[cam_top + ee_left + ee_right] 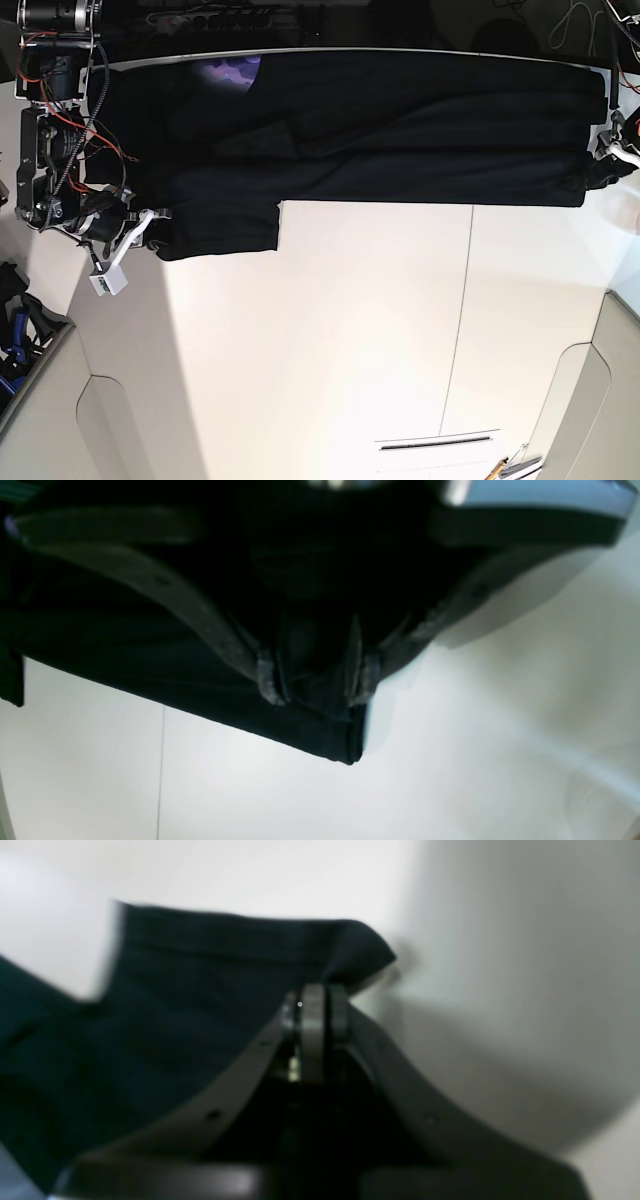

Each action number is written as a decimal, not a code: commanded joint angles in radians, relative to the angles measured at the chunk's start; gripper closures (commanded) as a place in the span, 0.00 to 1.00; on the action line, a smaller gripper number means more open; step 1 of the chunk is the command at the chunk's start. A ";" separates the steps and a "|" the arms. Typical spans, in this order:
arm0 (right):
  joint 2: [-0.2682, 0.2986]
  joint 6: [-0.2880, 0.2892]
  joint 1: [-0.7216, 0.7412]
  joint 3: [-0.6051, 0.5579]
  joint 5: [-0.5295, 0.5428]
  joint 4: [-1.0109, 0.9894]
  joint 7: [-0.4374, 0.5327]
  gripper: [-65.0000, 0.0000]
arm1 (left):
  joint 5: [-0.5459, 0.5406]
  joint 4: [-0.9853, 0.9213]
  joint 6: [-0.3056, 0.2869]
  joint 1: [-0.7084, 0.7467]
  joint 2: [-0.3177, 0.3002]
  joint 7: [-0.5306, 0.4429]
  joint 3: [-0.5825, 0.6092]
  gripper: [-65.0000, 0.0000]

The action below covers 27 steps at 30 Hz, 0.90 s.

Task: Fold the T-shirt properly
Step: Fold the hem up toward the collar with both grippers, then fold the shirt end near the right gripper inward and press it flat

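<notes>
Gripping at the right end only now, you've got the T-shirt (pixel 400 140) stretched in a long dark band across the far side of the white table (pixel 330 340). Your left gripper (pixel 317 687) has its fingers part open over a corner of the black cloth, not gripping it, the hem running away beneath it just above the tabletop. Your right gripper (pixel 314 1012) is pressed fully together with a fold of the shirt caught at the tips, and that corner pokes up past them.

From the base view, the body of the shirt lies folded over along its length, with a lengthwise crease through the middle, so I'd say a first long fold looks roughly in place. One sleeve (pixel 220 225) sticks out towards the near side by your right arm, not yet tucked. A small patch of the purple print (pixel 228 72) peeks out at the far edge, so the layers aren't lined up cleanly there.

My read: you're early to midway. Left to do, as I judge it: bring that sleeve in, square the edges, then fold the band across its short way into a compact packet. Both wrist views are blurry, so finer wrinkles can't be made out.
</notes>
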 commanded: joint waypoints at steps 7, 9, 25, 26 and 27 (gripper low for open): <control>-0.009 0.010 -0.198 0.013 0.021 0.432 -0.025 1.00 | -0.021 0.017 -0.013 -0.007 -0.025 -0.011 -0.008 0.66; -0.037 0.010 -0.280 0.013 0.022 0.542 -0.033 1.00 | -0.021 0.017 -0.013 -0.007 -0.025 -0.011 -0.008 0.66; -0.116 0.010 -0.650 0.012 0.033 0.756 -0.074 0.76 | -0.021 0.017 -0.014 -0.007 -0.025 -0.011 -0.008 0.66; -0.116 0.010 -0.650 0.012 0.033 0.756 -0.073 0.62 | -0.021 0.017 -0.014 -0.007 -0.025 -0.011 -0.008 0.63; -0.116 0.010 -0.649 0.012 0.033 0.758 -0.067 0.54 | -0.021 0.017 -0.014 -0.007 -0.025 -0.012 -0.008 0.60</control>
